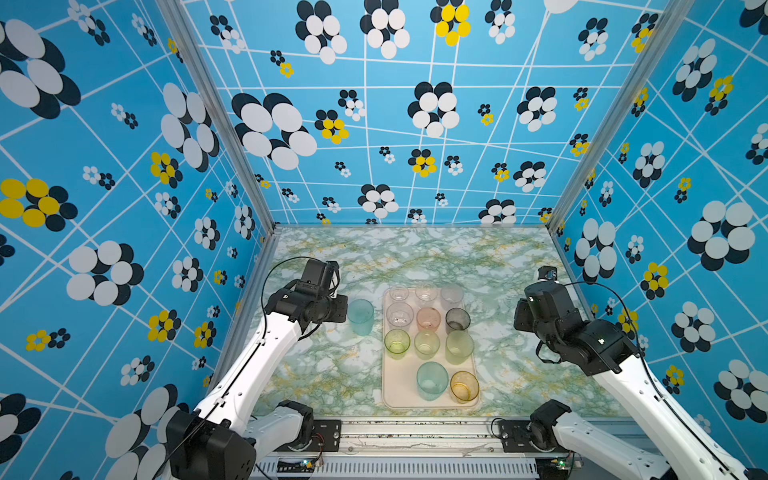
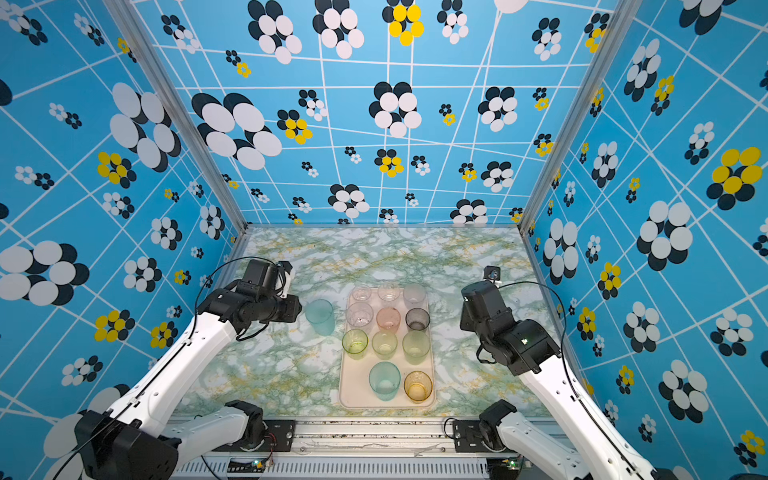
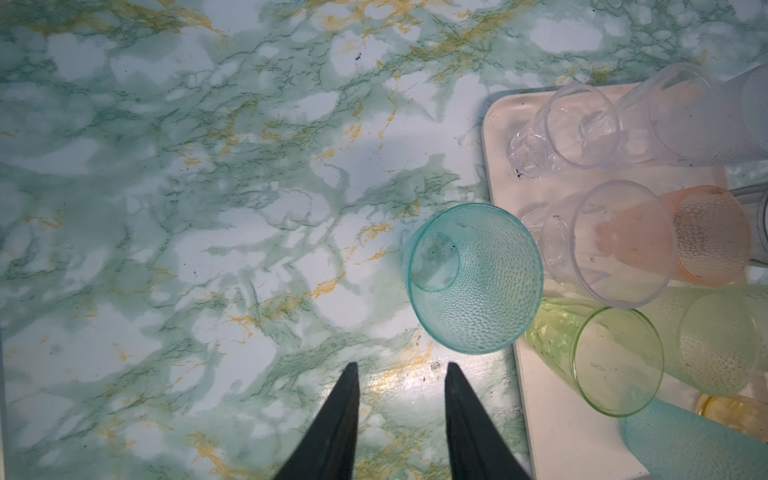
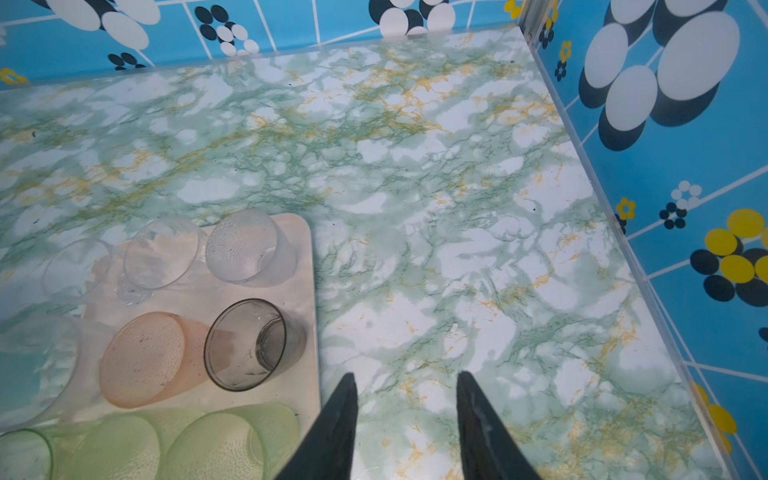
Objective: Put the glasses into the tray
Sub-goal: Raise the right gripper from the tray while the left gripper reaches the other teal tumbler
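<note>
**dex:** Left pincer [image 3: 402,368] spread, pinching nothing, hanging over bare desk [image 3: 208,208] with the teal glass [image 3: 478,278] just ahead and a bit to one side. Same story for right pincer [image 4: 406,374]: spread, empty, over the desk just off the tray's [image 4: 309,266] right edge. Still moving, probably to keep clear of the rows.

**rin:** Checks out. Eleven glasses [image 1: 428,343] upright in the tray in both top views, packed in tidy rows from the far edge forward, presumably to squeeze all twelve in. Just that teal glass out, upright on the desk right beside the tray's left edge, level with the second row.

**dex:** Plus one bare patch at the tray's near-left corner, next to the other teal glass [image 1: 432,380]. Looks saved for the stray.

**rin:** Left arm's job then, being the near one. Not lined up yet, going by the wrist view. Would shift over first, maybe open wider; hard to judge gap against rim from here.

**dex:** Worth watching the clear glass [image 3: 602,245] and green glass [image 3: 611,357] hugging the left edge too. Little room between them and the stray, so easy to knock one on the way in. Light, plastic-looking stuff, likely to tip or skate.
</note>
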You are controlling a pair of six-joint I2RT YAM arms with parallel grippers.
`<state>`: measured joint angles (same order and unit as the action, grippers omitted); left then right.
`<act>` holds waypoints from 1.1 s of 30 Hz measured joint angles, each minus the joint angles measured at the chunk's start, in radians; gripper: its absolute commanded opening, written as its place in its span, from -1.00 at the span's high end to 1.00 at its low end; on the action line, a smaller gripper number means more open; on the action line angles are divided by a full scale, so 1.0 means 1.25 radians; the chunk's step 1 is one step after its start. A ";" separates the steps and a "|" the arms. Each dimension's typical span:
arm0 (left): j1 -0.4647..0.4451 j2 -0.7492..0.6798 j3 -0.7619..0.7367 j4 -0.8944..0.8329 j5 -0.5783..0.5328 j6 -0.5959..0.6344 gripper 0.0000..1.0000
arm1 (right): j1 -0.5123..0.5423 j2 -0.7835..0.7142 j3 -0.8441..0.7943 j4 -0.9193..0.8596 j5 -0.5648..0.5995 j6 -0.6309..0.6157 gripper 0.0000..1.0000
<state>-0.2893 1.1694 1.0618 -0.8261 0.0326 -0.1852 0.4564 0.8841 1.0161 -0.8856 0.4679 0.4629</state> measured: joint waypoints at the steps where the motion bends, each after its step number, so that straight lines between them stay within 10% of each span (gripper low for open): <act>1: 0.000 0.007 0.004 0.000 -0.003 0.002 0.23 | -0.023 0.008 -0.005 0.013 -0.020 -0.007 0.18; 33: 0.027 0.128 0.036 -0.022 0.066 0.027 0.33 | -0.090 0.101 -0.051 0.193 -0.242 -0.048 0.19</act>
<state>-0.2562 1.3300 1.1072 -0.8539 0.1154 -0.1509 0.3435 1.0107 0.9524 -0.6441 0.1654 0.4034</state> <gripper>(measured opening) 0.342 0.405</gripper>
